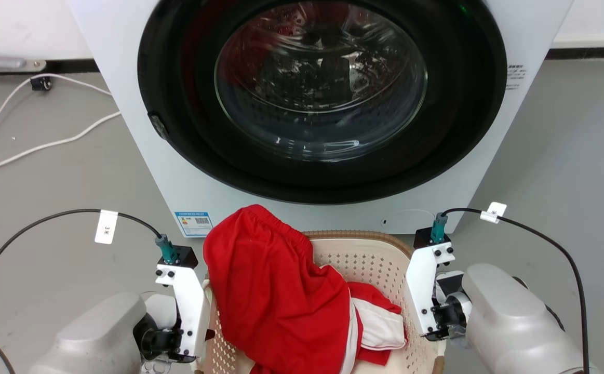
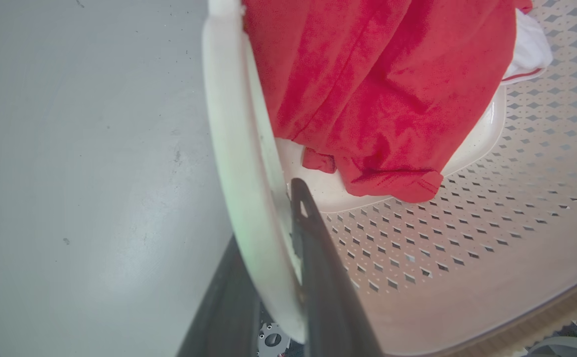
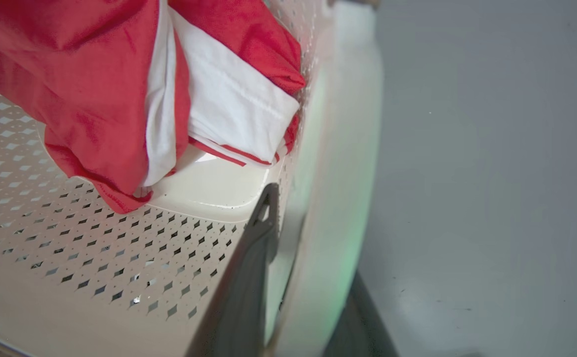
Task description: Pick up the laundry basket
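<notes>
By washer (image 1: 141, 156), perforated cream basket (image 1: 369, 259) w/ rumpled red cloth (image 1: 270, 296).

Basket (image 1: 364, 254) — cream plastic, perforated, smooth with a soft sheen; its rim (image 1: 353, 234) brown, woven-look; clothes (image 1: 276, 296) matt red and white cloth; door (image 1: 320, 78) glossy glass in a shiny black frame; floor (image 1: 47, 171) smooth grey, faintly shiny; fingers (image 2: 318, 267) dark, matt.

Washing machine (image 1: 322, 93), red garment (image 1: 270, 296), white cable (image 1: 47, 143)

Washing machine (image 1: 322, 98) blocks 12 o'clock, just beyond the laundry basket (image 1: 369, 259). Red clothing (image 1: 276, 296) crowds its interior. Floor (image 1: 47, 171) at 3 and 9 o'clock is open.
</notes>
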Tool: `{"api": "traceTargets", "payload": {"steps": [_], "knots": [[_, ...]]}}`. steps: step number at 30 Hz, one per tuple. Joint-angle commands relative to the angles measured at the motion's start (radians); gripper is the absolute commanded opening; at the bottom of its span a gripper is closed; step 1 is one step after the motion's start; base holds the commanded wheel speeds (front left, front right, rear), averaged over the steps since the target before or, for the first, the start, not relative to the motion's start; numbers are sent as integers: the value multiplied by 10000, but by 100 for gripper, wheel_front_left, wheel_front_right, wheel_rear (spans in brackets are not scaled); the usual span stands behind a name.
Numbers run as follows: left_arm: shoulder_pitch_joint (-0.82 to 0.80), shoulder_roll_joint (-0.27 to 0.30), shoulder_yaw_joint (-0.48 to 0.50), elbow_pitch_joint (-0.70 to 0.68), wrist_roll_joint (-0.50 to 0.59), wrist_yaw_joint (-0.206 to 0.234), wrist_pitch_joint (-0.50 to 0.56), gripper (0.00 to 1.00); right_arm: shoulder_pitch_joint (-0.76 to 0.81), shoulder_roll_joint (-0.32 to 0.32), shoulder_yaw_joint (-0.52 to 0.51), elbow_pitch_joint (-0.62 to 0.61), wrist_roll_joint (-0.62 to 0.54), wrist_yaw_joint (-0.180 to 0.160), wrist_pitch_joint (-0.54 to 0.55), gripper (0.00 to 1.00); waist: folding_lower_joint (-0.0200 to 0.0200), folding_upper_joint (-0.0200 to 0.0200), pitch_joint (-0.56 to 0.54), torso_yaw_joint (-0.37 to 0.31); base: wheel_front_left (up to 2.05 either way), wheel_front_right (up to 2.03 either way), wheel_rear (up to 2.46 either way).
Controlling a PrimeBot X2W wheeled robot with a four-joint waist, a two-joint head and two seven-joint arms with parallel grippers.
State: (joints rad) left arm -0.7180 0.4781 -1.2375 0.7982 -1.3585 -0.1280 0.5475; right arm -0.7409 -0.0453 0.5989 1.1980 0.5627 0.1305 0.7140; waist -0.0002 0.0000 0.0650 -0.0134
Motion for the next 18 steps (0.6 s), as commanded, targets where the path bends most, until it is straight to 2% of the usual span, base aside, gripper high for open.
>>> {"api": "traceTargets", "payload": {"steps": [1, 11, 18], "knots": [[86, 55, -58, 3, -3, -36, 94, 0, 64, -89, 51, -5, 12, 4, -15, 0, 2, 0, -119, 0, 0, 0, 0], [6, 196, -203, -168, -202, -36, 1001, 0, 142, -94, 370, 77, 386, 2, 357, 0, 2, 0, -611, 15, 0, 0, 0], [-193, 213, -223, -228, -235, -36, 1098, 0, 58, -85, 741, -78, 525, 15, 668, 0, 2, 0, -656, -35, 0, 0, 0]]}}
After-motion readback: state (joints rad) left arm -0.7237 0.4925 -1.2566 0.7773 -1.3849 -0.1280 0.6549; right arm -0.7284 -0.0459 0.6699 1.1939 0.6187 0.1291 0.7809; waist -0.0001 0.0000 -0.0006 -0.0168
